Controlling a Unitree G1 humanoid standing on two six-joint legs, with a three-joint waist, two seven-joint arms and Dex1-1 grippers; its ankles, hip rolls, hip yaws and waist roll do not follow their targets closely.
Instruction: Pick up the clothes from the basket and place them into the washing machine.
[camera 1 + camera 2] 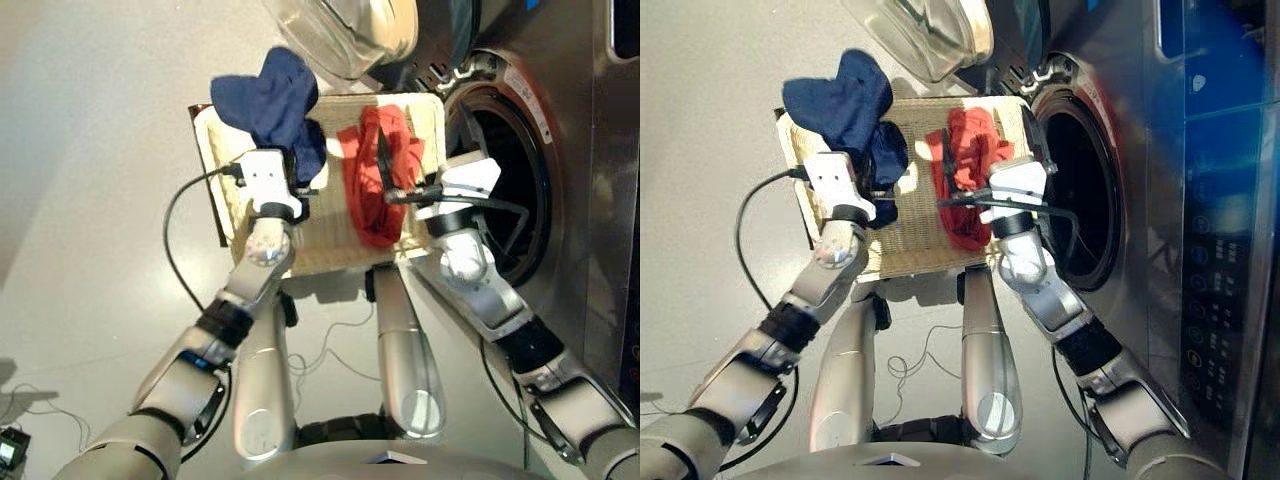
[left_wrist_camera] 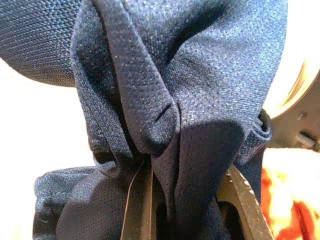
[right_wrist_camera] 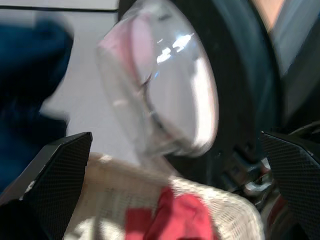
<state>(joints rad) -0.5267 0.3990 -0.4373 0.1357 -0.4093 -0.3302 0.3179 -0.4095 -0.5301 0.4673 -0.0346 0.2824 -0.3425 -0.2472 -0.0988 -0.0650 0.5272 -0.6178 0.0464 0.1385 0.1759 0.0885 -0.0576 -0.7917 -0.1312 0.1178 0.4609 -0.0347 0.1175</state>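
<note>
Bright light, hard glare over my arms.
My right wrist picture is smeared with blur; the glass door [image 3: 160, 85] glints white, and sunlit wicker of the basket [image 1: 322, 255] washes out.

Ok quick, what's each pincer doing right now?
Left pincer: closed on the navy garment, lifted over the basket.
Right pincer: open, empty, above the red garment.

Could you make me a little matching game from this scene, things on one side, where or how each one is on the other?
Things:
1. navy blue fabric garment
2. red-orange fabric garment
3. round glass porthole door
4. right gripper

States:
A. swung open
B. lying in the pale woven wicker basket
C. open, holding nothing
D. clamped in the left gripper

Pairs: 1-D, 2-B, 3-A, 4-C
</note>
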